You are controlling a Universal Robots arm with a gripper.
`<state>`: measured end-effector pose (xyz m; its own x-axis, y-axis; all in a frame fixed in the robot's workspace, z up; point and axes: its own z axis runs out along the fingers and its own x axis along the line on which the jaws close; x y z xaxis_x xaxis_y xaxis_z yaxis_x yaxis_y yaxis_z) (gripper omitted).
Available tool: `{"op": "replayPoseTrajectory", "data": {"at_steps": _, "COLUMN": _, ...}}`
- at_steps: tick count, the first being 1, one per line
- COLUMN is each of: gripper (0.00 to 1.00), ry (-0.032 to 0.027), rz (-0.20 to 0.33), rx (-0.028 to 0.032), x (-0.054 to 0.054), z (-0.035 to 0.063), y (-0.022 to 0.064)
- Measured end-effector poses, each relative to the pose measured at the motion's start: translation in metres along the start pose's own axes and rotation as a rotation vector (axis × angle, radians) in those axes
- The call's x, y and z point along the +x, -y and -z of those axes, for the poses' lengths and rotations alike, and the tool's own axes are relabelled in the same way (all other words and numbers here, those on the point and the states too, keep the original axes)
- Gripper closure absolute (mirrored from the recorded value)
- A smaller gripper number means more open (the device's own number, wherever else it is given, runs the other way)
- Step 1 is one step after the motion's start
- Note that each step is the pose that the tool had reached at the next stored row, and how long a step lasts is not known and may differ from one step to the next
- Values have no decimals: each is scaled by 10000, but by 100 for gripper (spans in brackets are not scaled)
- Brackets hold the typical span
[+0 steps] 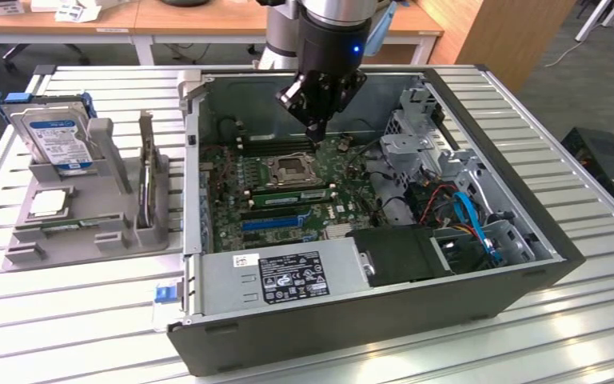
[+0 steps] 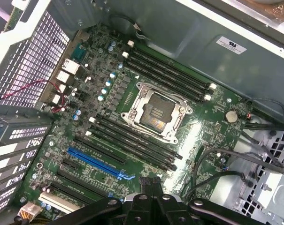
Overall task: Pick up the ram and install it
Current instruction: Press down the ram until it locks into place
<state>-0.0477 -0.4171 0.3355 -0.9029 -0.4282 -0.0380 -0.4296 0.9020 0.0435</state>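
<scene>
The ram [image 1: 65,227], a thin green stick, lies flat in the front of the grey holder [image 1: 29,256] at the exterior view's left, outside the computer case. My gripper [image 1: 316,130] hangs inside the open case above the motherboard [image 1: 341,152], just behind the empty silver processor socket [image 1: 289,167]. Its fingers are shut with nothing between them. In the wrist view my gripper [image 2: 149,183] points down at the board near the long black memory slots [image 2: 132,138] beside the socket [image 2: 156,112]. A second group of black slots [image 2: 167,75] runs on the socket's other side.
The black computer case [image 1: 499,296] stands open on a slatted metal table [image 1: 73,320]. The holder also carries a blue-framed hard drive [image 1: 57,136], a square silver chip [image 1: 49,203] and an upright card [image 1: 153,188]. Inside the case are the power supply [image 1: 285,276], drive cage [image 1: 424,152] and cables [image 1: 462,216].
</scene>
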Motion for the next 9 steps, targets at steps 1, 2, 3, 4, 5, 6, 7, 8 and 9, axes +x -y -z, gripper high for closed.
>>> {"op": "replayPoseTrajectory", "data": {"at_steps": 1, "gripper": 89, "ry": 0, "rz": -5, "rx": 0, "x": 0, "z": 0, "y": 0}}
{"op": "replayPoseTrajectory", "data": {"at_steps": 2, "gripper": 89, "ry": 1, "rz": -32, "rx": 2, "x": 3, "z": 0, "y": -1}}
{"op": "replayPoseTrajectory", "data": {"at_steps": 3, "gripper": 89, "ry": 2, "rz": -71, "rx": 2, "x": 4, "z": 0, "y": -2}}
{"op": "replayPoseTrajectory", "data": {"at_steps": 4, "gripper": 89, "ry": -6, "rz": -120, "rx": 1, "x": 6, "z": 0, "y": -3}}
{"op": "replayPoseTrajectory", "data": {"at_steps": 5, "gripper": 89, "ry": -29, "rz": -180, "rx": -9, "x": 8, "z": 0, "y": -4}}
{"op": "replayPoseTrajectory", "data": {"at_steps": 6, "gripper": 89, "ry": -70, "rz": -233, "rx": -28, "x": 8, "z": 0, "y": -4}}
{"op": "replayPoseTrajectory", "data": {"at_steps": 7, "gripper": 89, "ry": -118, "rz": -291, "rx": -50, "x": 9, "z": 0, "y": -4}}
{"op": "replayPoseTrajectory", "data": {"at_steps": 8, "gripper": 89, "ry": -162, "rz": -354, "rx": -69, "x": 9, "z": 0, "y": -4}}
{"op": "replayPoseTrajectory", "data": {"at_steps": 9, "gripper": 89, "ry": -199, "rz": -423, "rx": -84, "x": 9, "z": 1, "y": -4}}
